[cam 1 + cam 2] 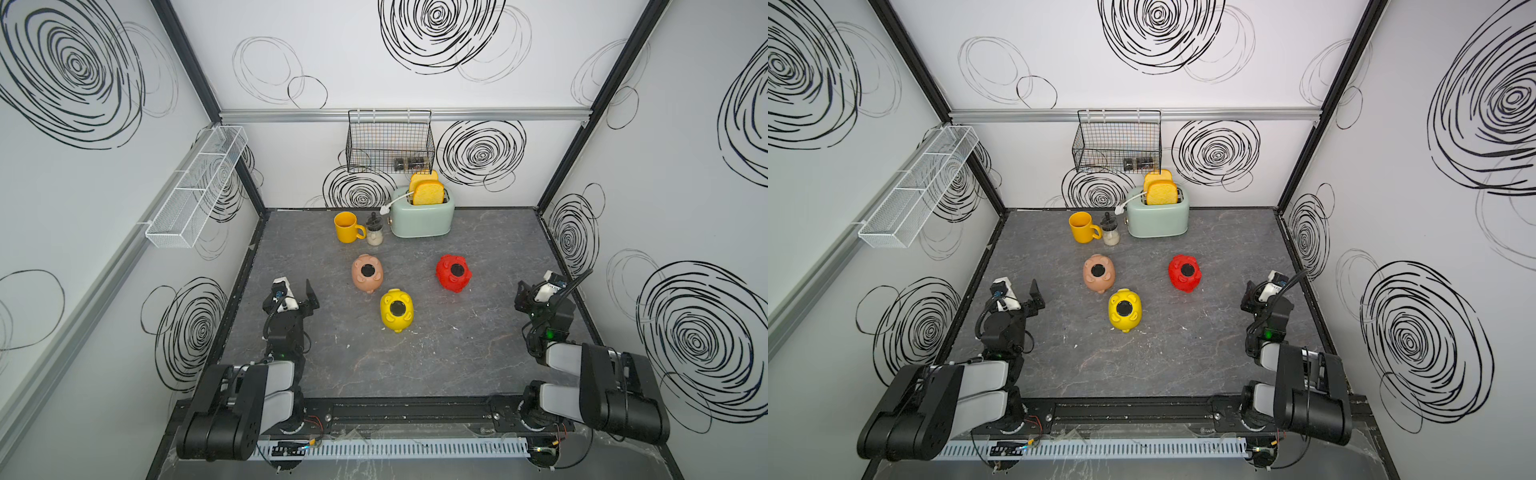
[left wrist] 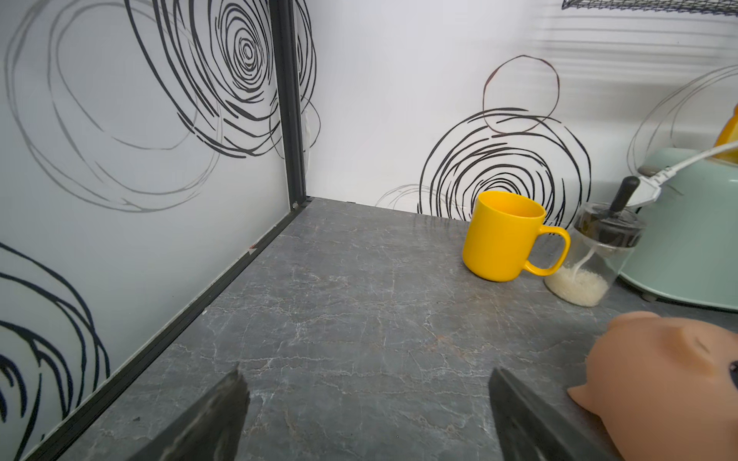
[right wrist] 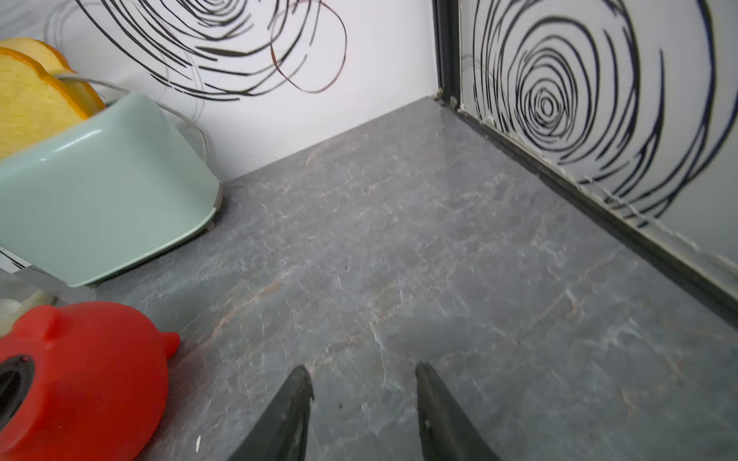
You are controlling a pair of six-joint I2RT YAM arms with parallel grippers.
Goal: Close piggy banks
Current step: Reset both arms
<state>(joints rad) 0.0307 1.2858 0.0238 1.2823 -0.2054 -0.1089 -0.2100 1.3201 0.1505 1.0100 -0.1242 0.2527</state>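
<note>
Top views only: yellow piggy bank (image 1: 395, 322) | left pincer (image 2: 367, 373) spread wide | right pincer (image 3: 361, 367) parted, empty

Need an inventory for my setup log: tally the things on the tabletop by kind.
Piggy banks: 3 (pink pig, yellow pig, red pig)
Yellow mug: 1
Glass jar: 1
Mint-green toaster: 1
Toast slices: 2
Total: 8
</note>
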